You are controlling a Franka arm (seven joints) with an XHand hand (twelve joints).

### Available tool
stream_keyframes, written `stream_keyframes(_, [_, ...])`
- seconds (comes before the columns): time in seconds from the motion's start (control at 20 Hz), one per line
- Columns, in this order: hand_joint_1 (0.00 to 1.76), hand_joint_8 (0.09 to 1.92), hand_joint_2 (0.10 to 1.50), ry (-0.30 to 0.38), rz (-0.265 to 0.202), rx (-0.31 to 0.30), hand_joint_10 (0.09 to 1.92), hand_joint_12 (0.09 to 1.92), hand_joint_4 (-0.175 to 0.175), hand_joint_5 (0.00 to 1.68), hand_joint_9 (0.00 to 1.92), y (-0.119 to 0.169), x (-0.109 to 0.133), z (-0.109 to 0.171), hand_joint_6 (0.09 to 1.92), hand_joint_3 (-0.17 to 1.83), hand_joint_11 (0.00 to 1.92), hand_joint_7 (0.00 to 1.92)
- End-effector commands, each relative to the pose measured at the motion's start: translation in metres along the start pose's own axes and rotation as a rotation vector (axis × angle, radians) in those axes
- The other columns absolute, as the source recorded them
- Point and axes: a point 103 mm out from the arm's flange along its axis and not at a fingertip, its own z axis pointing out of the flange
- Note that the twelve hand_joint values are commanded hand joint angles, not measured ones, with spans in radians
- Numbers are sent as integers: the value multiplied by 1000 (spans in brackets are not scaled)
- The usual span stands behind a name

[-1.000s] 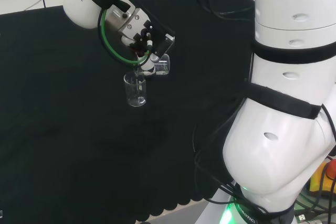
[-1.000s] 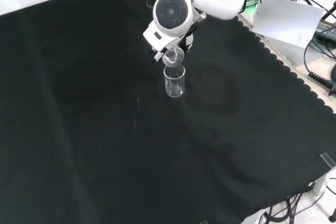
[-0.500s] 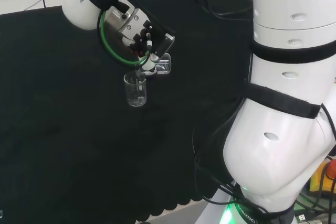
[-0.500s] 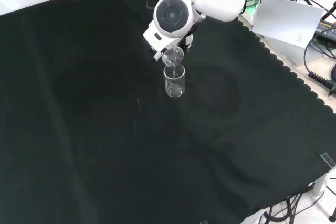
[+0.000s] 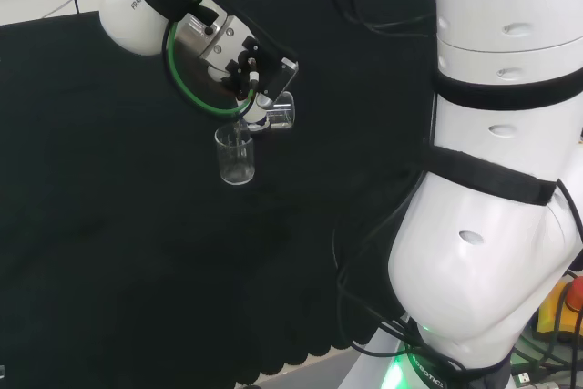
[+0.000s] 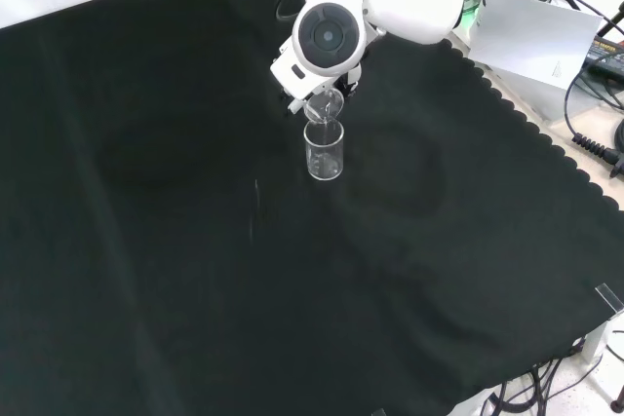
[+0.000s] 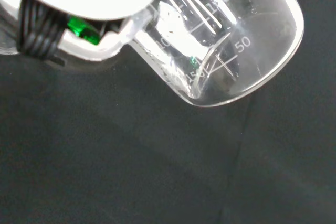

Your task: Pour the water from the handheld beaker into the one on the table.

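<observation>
The hand (image 5: 239, 66) is suspended above the black cloth (image 5: 109, 252), palm angled downward, with the arm's white link (image 6: 336, 31) in front of it in the front view. Its fingers (image 5: 258, 108) are curled round a clear handheld beaker (image 5: 281, 112), which lies tipped nearly on its side, mouth directed down and to the left in the head view. A second clear beaker (image 5: 235, 156) stands upright on the cloth directly below the fingers, its rim just beneath the tilted beaker's lip. In the wrist view the held beaker (image 7: 226, 40) shows printed graduation marks; whether water remains inside cannot be determined.
</observation>
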Motion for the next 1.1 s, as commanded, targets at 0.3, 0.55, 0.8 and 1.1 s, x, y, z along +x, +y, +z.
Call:
stream_keyframes(0.3, [1116,736,560,-34,16,2,533,725,175,1169,1495,-3,14,-14,1006,950,1387,1470])
stream_keyframes(0.55, [1116,736,561,-52,24,6,535,725,175,1168,1493,-1,10,-12,1007,949,1387,1469])
stream_keyframes(0.8, [1115,736,562,-69,32,12,538,726,175,1168,1492,-3,14,-17,1008,948,1387,1469])
stream_keyframes(1.1, [1115,737,563,-86,36,13,541,726,175,1167,1490,-2,8,-12,1009,947,1387,1468])
